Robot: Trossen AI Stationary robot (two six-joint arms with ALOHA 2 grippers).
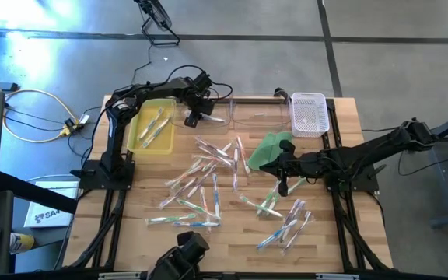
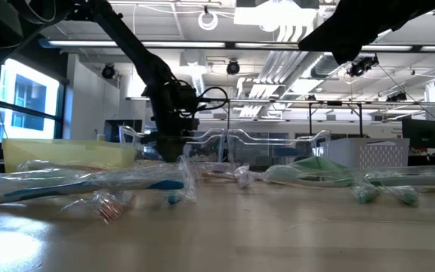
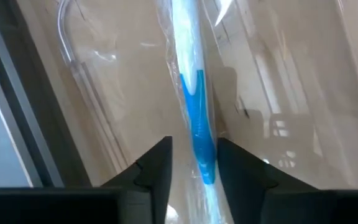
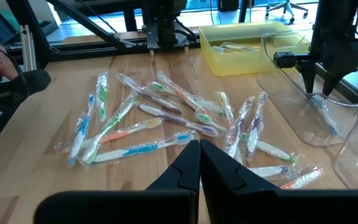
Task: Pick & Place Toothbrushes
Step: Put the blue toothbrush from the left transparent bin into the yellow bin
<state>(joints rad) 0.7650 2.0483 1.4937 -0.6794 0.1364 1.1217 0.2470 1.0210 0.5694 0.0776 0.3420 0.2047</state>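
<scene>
Wooden tabletop under your arms carries most toothbrushes scattered across its middle, with a few in the yellow bin near the far left corner. Your left claw stands over the clear tray at the far edge, fingers partly parted around a blue-and-white wrapped toothbrush. Your right claw hangs closed and empty by the green cloth.

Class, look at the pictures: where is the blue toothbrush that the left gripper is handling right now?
The blue toothbrush sits between the fingers of the left gripper at the table's far edge, over the clear tray, just right of the yellow bin in the high view.
</scene>
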